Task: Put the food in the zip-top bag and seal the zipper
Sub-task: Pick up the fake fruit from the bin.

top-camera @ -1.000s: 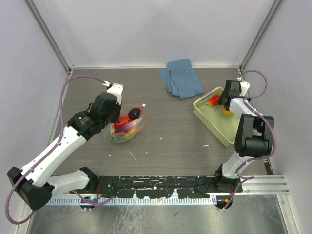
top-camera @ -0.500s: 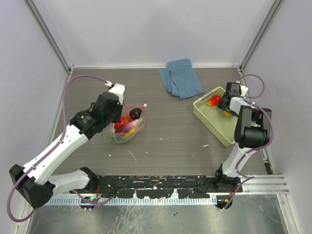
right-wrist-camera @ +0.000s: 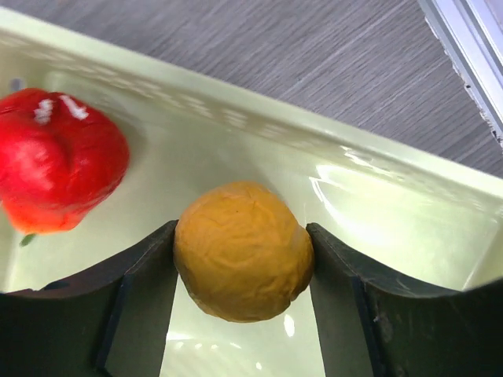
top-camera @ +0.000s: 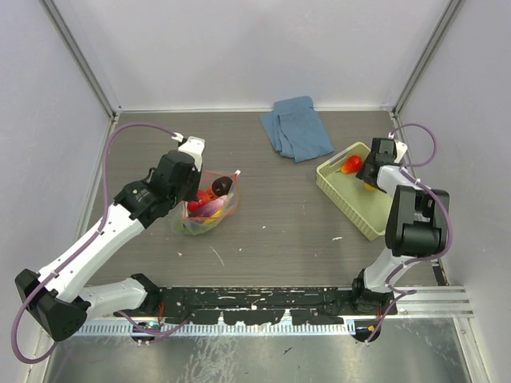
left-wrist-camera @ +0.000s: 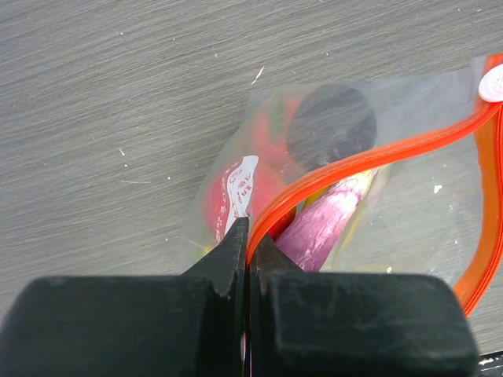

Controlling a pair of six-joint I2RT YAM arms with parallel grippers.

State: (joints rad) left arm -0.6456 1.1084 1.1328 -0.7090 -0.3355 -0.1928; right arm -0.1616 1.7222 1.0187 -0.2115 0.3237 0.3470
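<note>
Food sits in two places on my screens. Left of the blue cloth and nearer to the arm bases, the zip-top bag lies on the table with several pieces already inside. Through its clear plastic I make out a red fruit with a white label, a dark round piece and a purple eggplant. The zipper runs as an orange-red strip in a curve across the bag's mouth, which gapes open. Its white slider tab is at the end of the mouth closest to the cloth.

My left gripper is clenched on the zipper at the end of the mouth farthest from the cloth. Its jaws are pressed together with only the strip between them.

Right of the cloth and a little nearer stands the pale yellow-green basket. My right gripper reaches down into the basket's far end and grasps the orange round fruit, with a finger touching each side of it. I cannot tell whether the fruit rests on the basket floor or hangs just above it. A red fruit lies close beside it on the side towards the cloth, apart from the fingers.
</note>
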